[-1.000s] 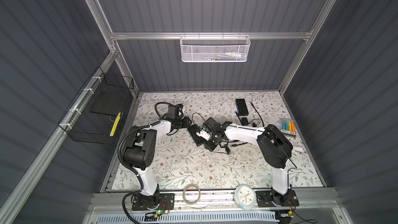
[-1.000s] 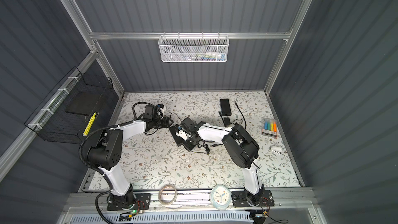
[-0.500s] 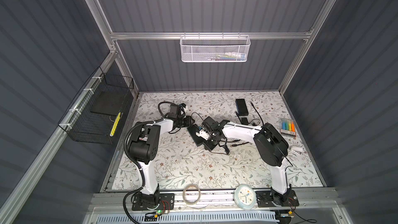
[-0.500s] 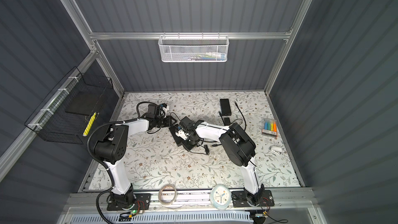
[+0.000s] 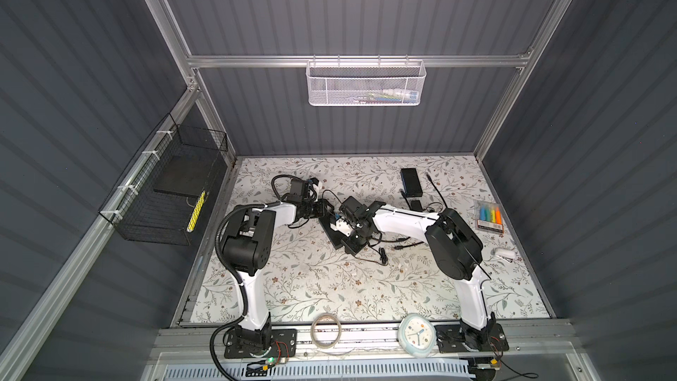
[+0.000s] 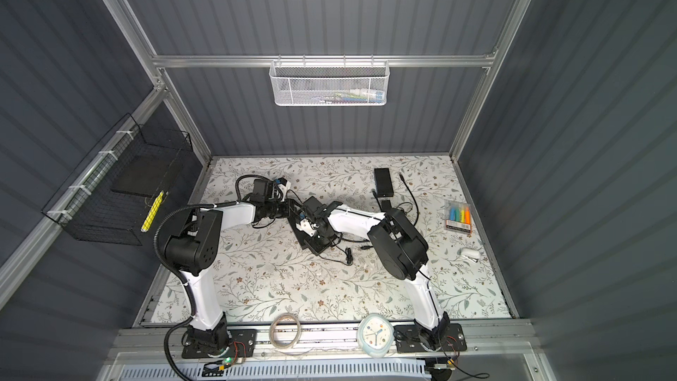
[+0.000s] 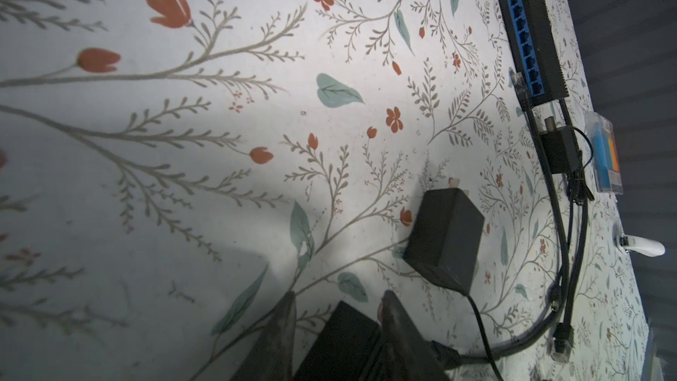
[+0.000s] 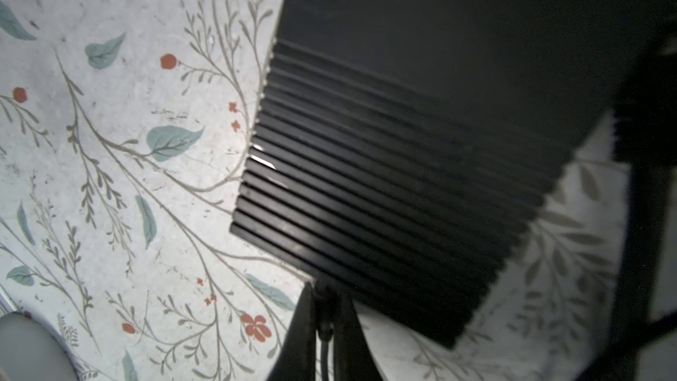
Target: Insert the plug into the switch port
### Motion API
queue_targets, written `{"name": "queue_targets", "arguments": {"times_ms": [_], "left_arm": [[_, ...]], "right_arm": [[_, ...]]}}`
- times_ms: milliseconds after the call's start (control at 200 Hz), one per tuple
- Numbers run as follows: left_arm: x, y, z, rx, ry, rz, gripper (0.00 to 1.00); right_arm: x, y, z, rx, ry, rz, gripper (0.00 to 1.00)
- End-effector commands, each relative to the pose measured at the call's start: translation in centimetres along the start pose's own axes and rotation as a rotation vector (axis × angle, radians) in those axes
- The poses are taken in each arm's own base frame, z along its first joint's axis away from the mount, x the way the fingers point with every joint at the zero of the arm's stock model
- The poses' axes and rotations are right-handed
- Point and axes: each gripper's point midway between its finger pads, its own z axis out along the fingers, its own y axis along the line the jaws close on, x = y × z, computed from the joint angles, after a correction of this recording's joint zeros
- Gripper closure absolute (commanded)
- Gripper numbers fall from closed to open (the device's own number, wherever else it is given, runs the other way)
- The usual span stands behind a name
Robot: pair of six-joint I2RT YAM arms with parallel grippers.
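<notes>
now our right claw [image 8: 324, 318] sits clamped on the plug [image 8: 324, 329] at the switch [image 8: 421, 163] edge; our left claw [image 7: 337, 315] straddles its corner, open mat [image 5: 311, 287] at six o'clock.

The black ribbed switch [image 5: 339, 230] lies mid-table on the floral-patterned table [image 5: 311, 280], between both arms. A second black eight-port switch [image 5: 410, 180] lies behind it to the right; the clear marker pack [image 5: 489, 216] is placed near the right edge.
</notes>
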Motion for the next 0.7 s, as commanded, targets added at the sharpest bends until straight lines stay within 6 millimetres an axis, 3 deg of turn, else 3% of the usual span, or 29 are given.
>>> {"name": "queue_targets", "arguments": {"times_ms": [0,310,695], "left_arm": [[0.4,-0.3,0.0,0.037,0.006,0.0,0.61],[0.9,0.0,-0.2,0.063,0.0,-0.033,0.6],[-0.7,0.4,-2.4,0.079,-0.061,-0.043,0.6]], "right_arm": [[0.3,0.3,0.4,-0.01,0.032,0.018,1.0],[-0.4,0.9,0.4,-0.029,0.021,0.04,1.0],[-0.3,0.5,0.7,-0.008,0.033,0.052,1.0]]}}
